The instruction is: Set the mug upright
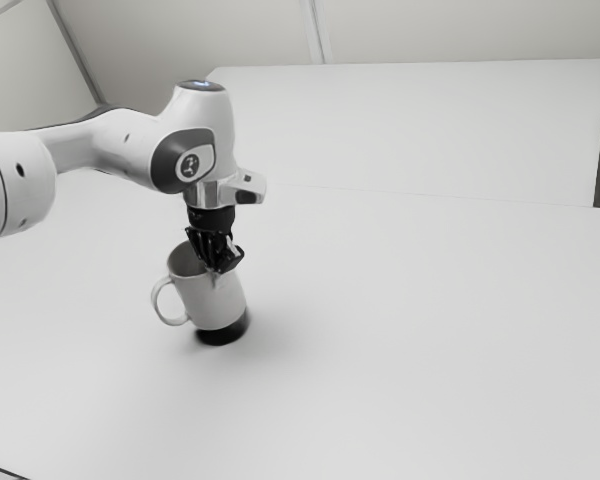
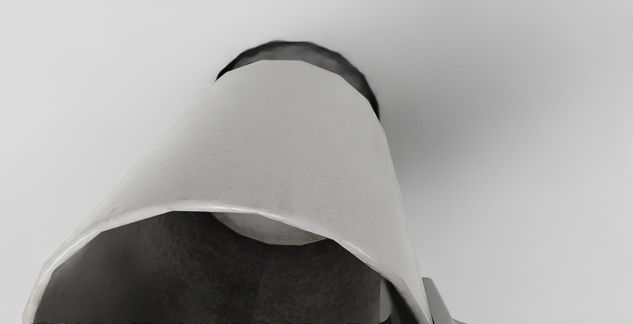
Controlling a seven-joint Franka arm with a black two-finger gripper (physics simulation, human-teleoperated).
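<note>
White cylindrical mug [image 1: 212, 303], tilted, in claw [image 1: 220, 270]

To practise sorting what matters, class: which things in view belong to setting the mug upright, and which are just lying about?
Part of the job:
White mug, with its handle and dark foot
Pincer, shut on the mug's wall

Just there:
White table, merely the surface
Dark-edged item, exterior view's lower left corner, unidentifiable

No lettering is legible; the round mark [image 1: 190, 165] on the arm [image 1: 204, 112] is unreadable.
</note>
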